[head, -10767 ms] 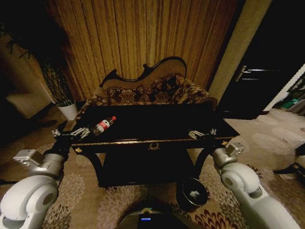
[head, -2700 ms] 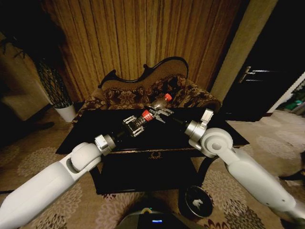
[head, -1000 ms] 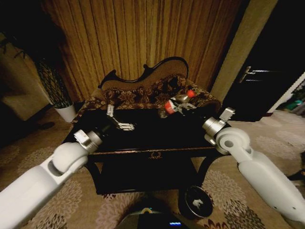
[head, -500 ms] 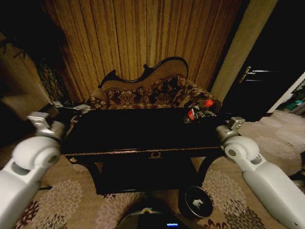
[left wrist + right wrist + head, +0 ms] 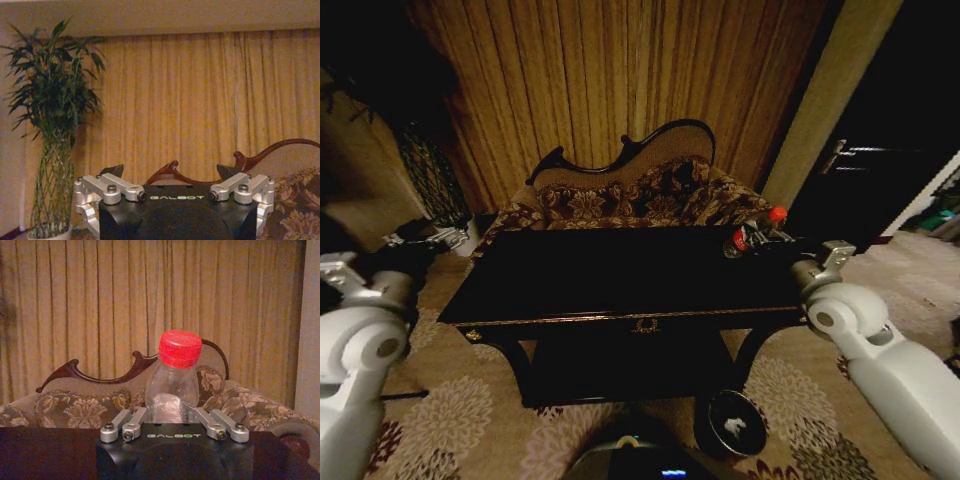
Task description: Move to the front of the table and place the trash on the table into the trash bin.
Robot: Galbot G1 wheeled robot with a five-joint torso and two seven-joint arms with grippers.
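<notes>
At the right of the head frame, right gripper (image 5: 757, 238) raised over the table's (image 5: 620, 275) right end — clamped on the red-capped bottle (image 5: 172, 382), left gripper (image 5: 438, 238) at left edge — fingers apart, trash bin (image 5: 730, 420) at lower centre-right on the carpet.

We see the clear bottle (image 5: 752, 232) with its red cap held above the right end of the glossy black bench (image 5: 620, 275); the round dark trash bin (image 5: 730, 420) sits on the floor below.
</notes>
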